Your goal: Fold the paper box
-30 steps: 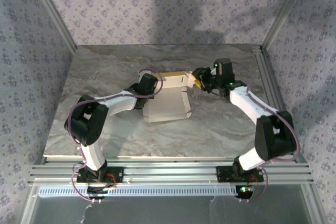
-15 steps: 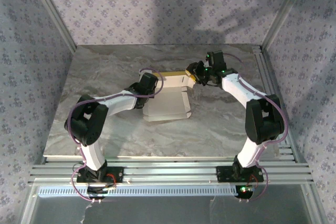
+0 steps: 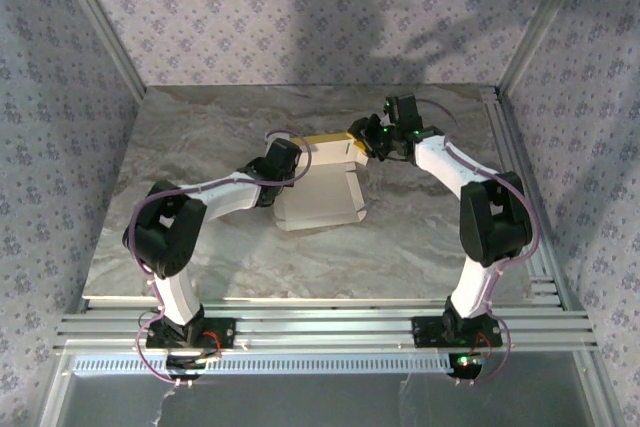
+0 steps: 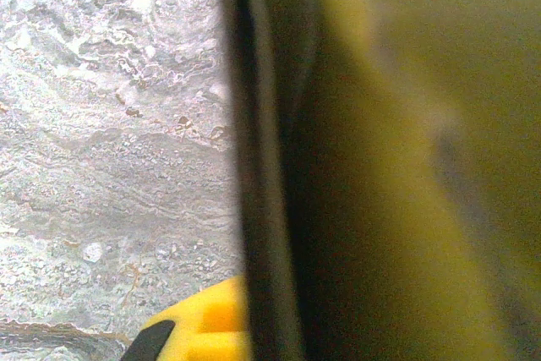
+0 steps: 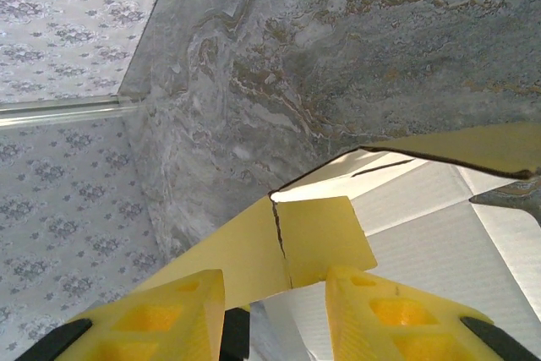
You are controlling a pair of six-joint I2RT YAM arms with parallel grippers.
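Currently pinching the paper box [image 3: 320,195] with left gripper [image 3: 283,160] closed, straddling its far-right flap [image 5: 325,238] with right gripper [image 5: 275,293] parted; could tear at the slit [image 5: 278,238] if squeezed askew.

Matt card paper box [image 3: 320,199], smooth marble-look table [image 3: 200,152], matt metal rails [image 3: 330,326]

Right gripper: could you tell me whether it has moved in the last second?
Yes. The right gripper has shifted left, away from the right side rail, toward the paper box's yellow end.
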